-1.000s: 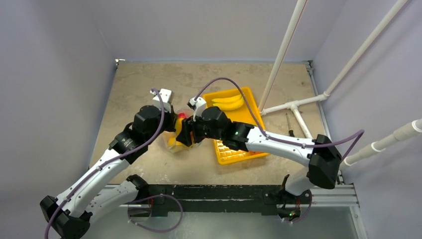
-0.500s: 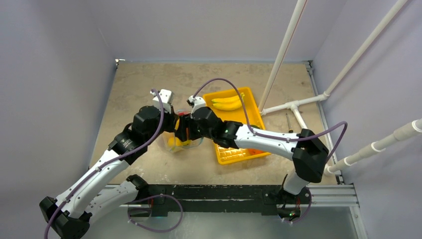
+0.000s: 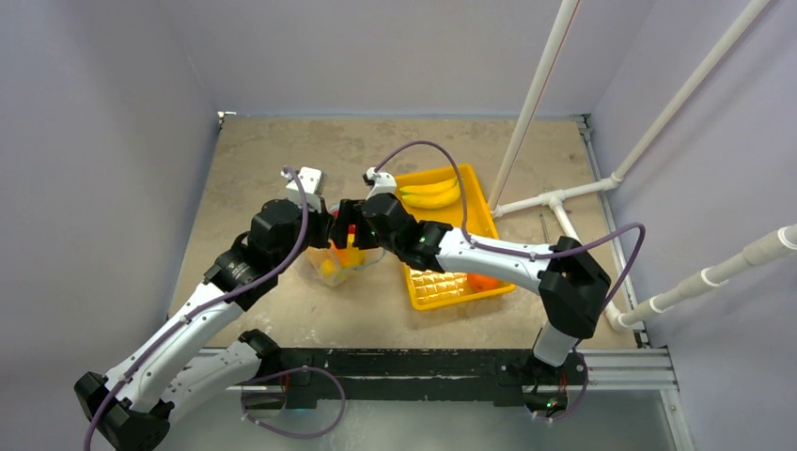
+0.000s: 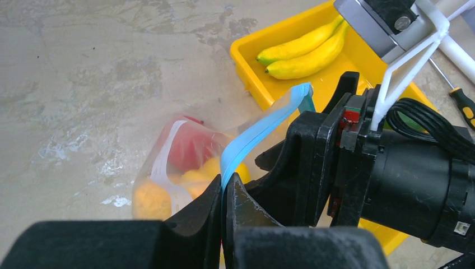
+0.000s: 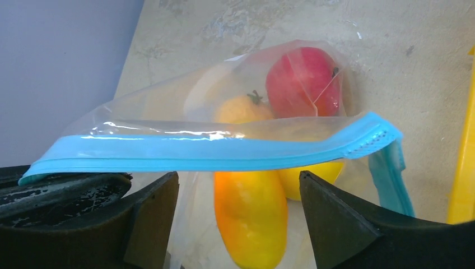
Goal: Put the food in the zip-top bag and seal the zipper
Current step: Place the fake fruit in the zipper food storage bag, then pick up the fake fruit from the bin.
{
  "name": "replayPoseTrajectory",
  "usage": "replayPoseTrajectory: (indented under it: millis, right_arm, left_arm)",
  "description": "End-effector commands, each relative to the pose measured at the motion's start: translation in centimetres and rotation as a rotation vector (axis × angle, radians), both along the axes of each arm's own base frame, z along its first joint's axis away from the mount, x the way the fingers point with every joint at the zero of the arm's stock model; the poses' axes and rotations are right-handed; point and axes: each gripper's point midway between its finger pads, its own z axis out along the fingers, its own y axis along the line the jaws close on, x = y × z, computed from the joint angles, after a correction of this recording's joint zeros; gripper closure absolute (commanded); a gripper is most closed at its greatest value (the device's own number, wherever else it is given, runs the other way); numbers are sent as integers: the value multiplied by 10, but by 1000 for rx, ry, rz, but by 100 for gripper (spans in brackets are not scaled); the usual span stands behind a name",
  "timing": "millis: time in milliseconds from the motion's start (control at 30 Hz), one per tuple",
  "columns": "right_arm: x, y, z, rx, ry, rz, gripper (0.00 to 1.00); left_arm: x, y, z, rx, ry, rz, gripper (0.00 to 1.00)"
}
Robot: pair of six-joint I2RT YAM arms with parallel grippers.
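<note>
Left gripper (image 4: 224,193) pinches the zipper (image 4: 255,134) tight; right gripper (image 5: 236,188), arm stretched leftward, gapes wide beside it, holding nothing.

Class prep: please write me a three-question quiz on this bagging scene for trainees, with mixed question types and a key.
1. True or false: the left gripper pinches the zipper of the zip-top bag.
2. Fill in: the right gripper has its jaws ____.
3. Where are the bananas? A in the zip-top bag; B in the yellow tray; C in the right gripper.
Key: 1 true; 2 open; 3 B.
</note>
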Motion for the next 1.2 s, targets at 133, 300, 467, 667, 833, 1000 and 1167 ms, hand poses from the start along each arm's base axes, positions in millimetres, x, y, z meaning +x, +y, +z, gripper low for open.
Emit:
replayPoseTrajectory:
  millis: [133, 300, 467, 667, 833, 1000, 1167]
  right_arm:
    - [9, 1, 65, 148, -72, -50, 11]
    - [4, -24, 81, 145, -86, -95, 10]
    - [2, -62, 83, 76, -81, -192, 11]
    - [3, -112, 67, -35, -50, -337, 10]
    - [9, -160, 36, -151, 10, -458, 10]
    - [1, -194, 3, -258, 102, -567, 9]
    - [-11, -233, -23, -373, 153, -720, 1]
  left_arm:
    - [-1, -3, 11, -16, -28, -19, 100]
    - [-1, -3, 12, -21, -29, -18, 100]
    - [-2, -3, 13, -25, -30, -21, 100]
    - [-2, -4, 13, -27, -28, -27, 100]
    - [-2, -5, 13, -29, -28, -28, 100]
    - [-2, -5, 12, -25, -24, -29, 100]
    - [-2, -5, 13, -26, -24, -31, 100]
